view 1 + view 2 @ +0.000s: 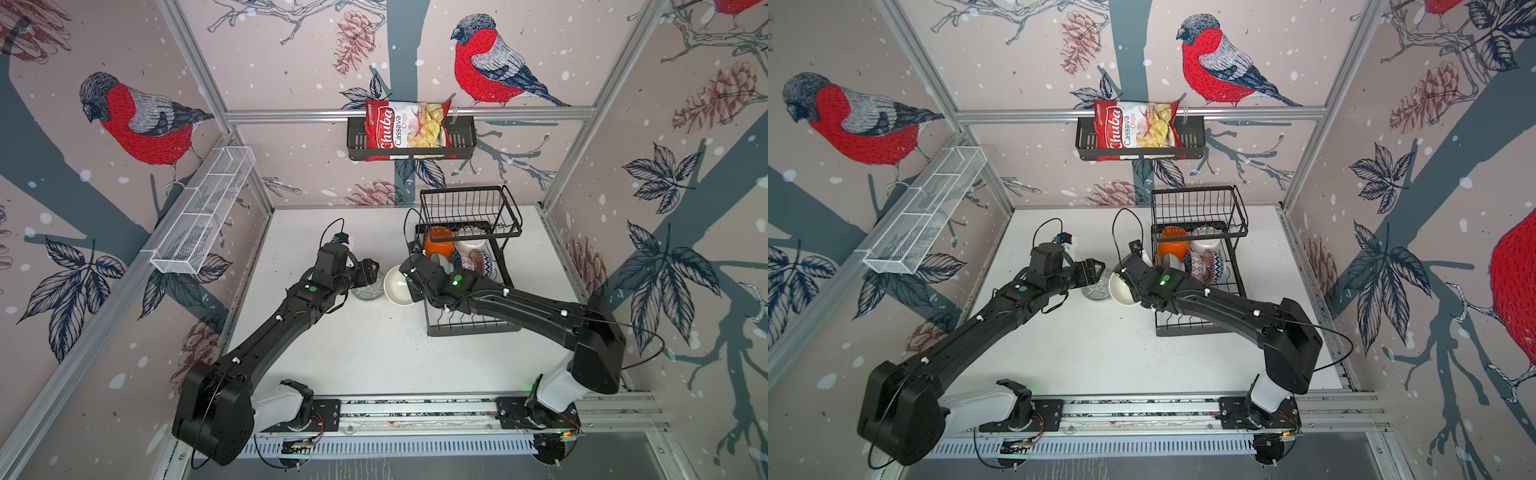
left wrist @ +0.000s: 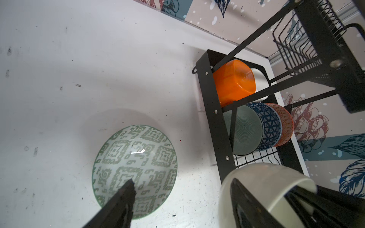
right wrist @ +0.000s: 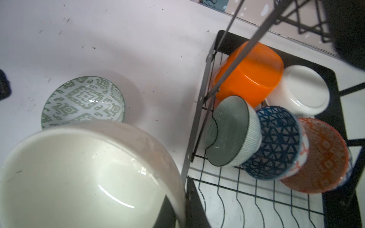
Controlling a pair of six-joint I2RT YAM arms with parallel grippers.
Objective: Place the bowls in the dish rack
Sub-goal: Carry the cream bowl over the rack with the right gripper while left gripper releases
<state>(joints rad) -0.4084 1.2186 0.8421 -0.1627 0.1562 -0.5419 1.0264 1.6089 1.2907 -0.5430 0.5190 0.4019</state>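
Observation:
My right gripper (image 3: 183, 209) is shut on the rim of a cream bowl (image 3: 79, 173), held tilted above the table just left of the dish rack (image 1: 469, 328); it shows in both top views (image 1: 397, 286) (image 1: 1121, 289). My left gripper (image 2: 182, 180) is open, with one finger over a green patterned bowl (image 2: 136, 158) that stands upright on the table and the other in front of the cream bowl (image 2: 266, 177). In the rack's lower tier lean an orange bowl (image 3: 250, 75), a white bowl (image 3: 304, 90), a pale teal bowl (image 3: 231, 132), a blue patterned bowl (image 3: 280, 142) and an orange-red patterned bowl (image 3: 324, 158).
The rack's raised wire basket (image 1: 469, 208) overhangs its back half; curved wire dividers (image 3: 256, 201) fill the front of the tray. A chips bag (image 1: 405, 129) sits in a black wall basket, and a white mesh tray (image 1: 208, 208) hangs on the left wall.

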